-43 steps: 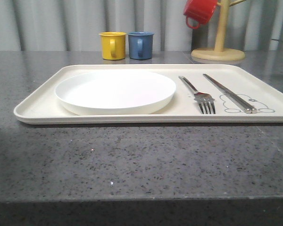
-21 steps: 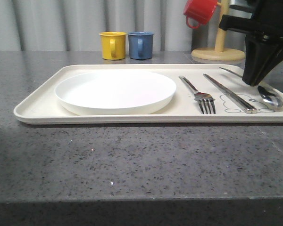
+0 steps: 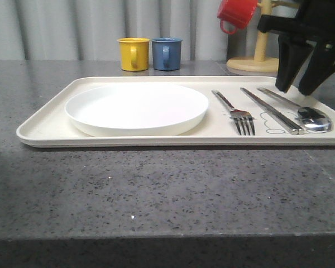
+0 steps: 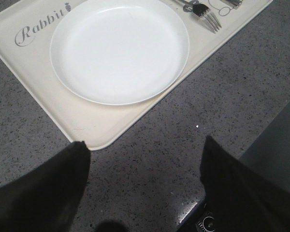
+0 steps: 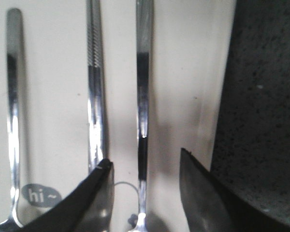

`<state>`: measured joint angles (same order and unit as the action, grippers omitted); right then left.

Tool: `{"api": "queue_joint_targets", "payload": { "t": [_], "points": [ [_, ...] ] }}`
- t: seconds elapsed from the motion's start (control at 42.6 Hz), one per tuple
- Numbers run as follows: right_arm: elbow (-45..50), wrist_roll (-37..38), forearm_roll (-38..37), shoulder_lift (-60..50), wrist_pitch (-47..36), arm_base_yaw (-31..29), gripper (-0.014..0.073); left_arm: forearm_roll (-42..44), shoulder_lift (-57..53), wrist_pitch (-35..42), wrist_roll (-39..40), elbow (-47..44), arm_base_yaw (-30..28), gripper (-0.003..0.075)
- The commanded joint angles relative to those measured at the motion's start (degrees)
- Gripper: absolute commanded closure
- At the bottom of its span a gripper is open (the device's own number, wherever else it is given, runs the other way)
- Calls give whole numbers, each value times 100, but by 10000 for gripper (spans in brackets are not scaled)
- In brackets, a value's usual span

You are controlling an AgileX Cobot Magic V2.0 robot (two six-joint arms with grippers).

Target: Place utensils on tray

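Right gripper (image 3: 302,89) jaws apart, astride the spoon (image 5: 143,116) handle lying on the tray (image 3: 44,131); thin, stiff, probably slippery steel, best pinched mid-handle.

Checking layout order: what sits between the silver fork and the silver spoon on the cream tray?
The pair of straight silver metal chopsticks lies between the silver fork and the silver spoon on the cream rectangular tray, seen in the front view.

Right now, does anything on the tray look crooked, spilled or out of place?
Nothing stands out. The plate sits flat at the left of the tray; the fork, chopsticks and spoon lie roughly parallel on its right side. The right gripper hovers open above the spoon's handle.
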<state>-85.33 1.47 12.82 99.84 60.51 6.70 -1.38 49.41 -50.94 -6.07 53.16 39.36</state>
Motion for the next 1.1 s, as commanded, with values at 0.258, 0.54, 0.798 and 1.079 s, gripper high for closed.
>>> {"api": "queue_joint_targets", "payload": {
  "t": [0.258,0.54,0.798,1.079],
  "points": [
    [605,-841,-375,-2545,-200,653,230,-68,-33,380,60,151,32,240],
    [1870,-979,-428,-4600,13,873,230,-68,-33,380,60,151,32,240],
    [2788,-906,-396,-6184,395,873,230,-68,-33,380,60,151,32,240],
    [3335,-481,-519,-7320,388,873,232,-68,-33,390,60,151,32,240]
  ]
}}
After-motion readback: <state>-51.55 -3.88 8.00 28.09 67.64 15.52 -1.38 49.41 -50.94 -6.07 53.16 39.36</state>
